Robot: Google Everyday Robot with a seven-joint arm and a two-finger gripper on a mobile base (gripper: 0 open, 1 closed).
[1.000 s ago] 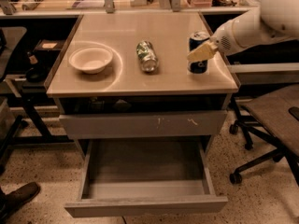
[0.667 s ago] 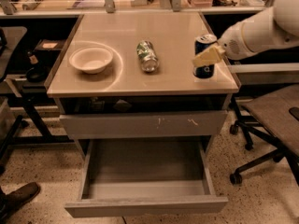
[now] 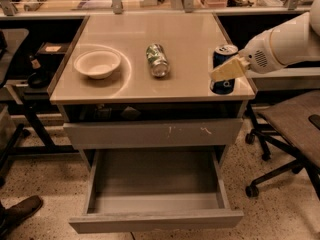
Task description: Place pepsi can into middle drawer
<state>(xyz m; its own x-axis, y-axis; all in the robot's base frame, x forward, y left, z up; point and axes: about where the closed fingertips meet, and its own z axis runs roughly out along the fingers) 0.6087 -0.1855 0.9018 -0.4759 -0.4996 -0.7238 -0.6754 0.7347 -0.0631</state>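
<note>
The pepsi can (image 3: 223,55), dark blue with a silver top, is upright at the front right corner of the tabletop (image 3: 190,39). My gripper (image 3: 226,70) comes in from the right on a white arm and is shut on the can. A tan finger (image 3: 229,69) crosses the can's front. The middle drawer (image 3: 156,220) is pulled wide open below and in front of the table. Its grey inner tray (image 3: 155,176) holds nothing. The can is above and behind the drawer's right end.
A green-and-silver can (image 3: 157,60) lies on its side mid-table. A white bowl (image 3: 97,63) sits at the left. A shut drawer front with white scuffs (image 3: 152,133) is above the open drawer. An office chair (image 3: 292,126) stands at the right. A shoe (image 3: 20,211) is at the lower left.
My gripper and the pepsi can have moved together toward the front right corner of the tabletop. The drawer, bowl and green can have not moved.
</note>
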